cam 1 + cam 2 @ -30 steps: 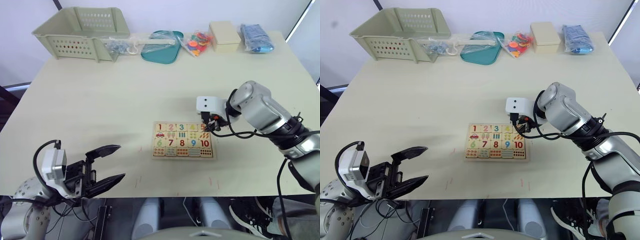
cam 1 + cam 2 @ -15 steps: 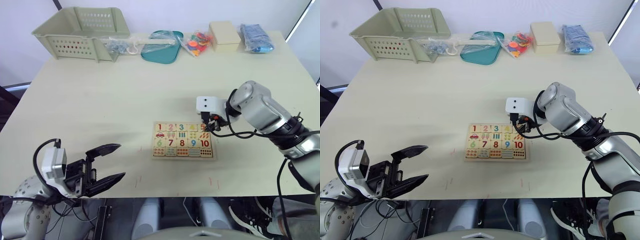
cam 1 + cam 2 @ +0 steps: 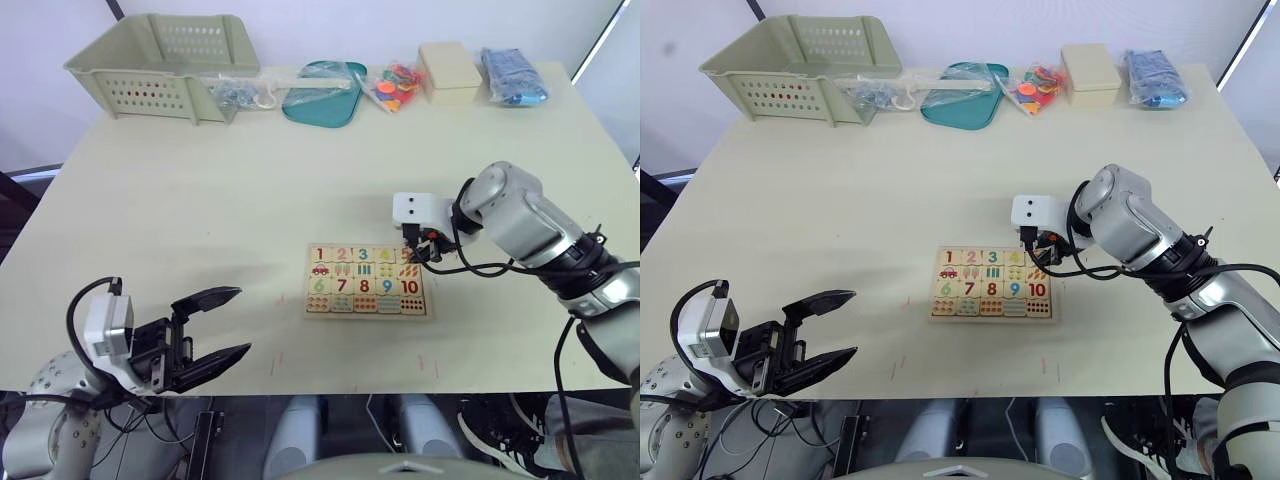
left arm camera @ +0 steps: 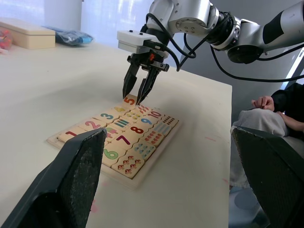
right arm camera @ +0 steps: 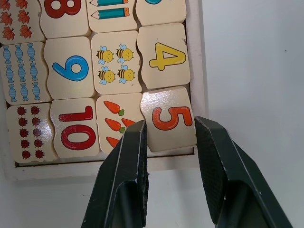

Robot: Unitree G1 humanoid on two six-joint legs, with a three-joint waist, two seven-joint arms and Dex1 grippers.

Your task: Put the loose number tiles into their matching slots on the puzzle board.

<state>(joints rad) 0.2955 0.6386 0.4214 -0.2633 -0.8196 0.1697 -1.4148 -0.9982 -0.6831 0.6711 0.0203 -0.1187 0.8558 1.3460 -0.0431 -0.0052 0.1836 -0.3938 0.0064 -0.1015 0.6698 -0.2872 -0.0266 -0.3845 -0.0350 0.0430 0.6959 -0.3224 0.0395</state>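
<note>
Wooden tiles fill the puzzle board [image 3: 366,280], which lies flat on the table [image 3: 200,200] a little right of centre. Along its far edge the row reads 1, 2, 3, 4, 5, so all five slots look occupied and I can find no loose tile lying anywhere on the table. By that reckoning the task is at its last step.

What remains is the 5 tile [image 5: 169,118] in the far right corner. The right pincer [image 5: 171,142] stands over it with its two black fingers a little apart, one on each side of the tile. In the right wrist view there seems to be no gap between fingers and tile, so I judge it is gripping, though I cannot be sure. The tile appears askew and tilted, not level with its neighbours; it is not yet pressed fully home.

The left pincer [image 3: 215,330] hangs wide open and empty over the near left edge of the table, well apart from the board.

From the head views the 5 is partly covered by the right pincer and its cables.
</note>
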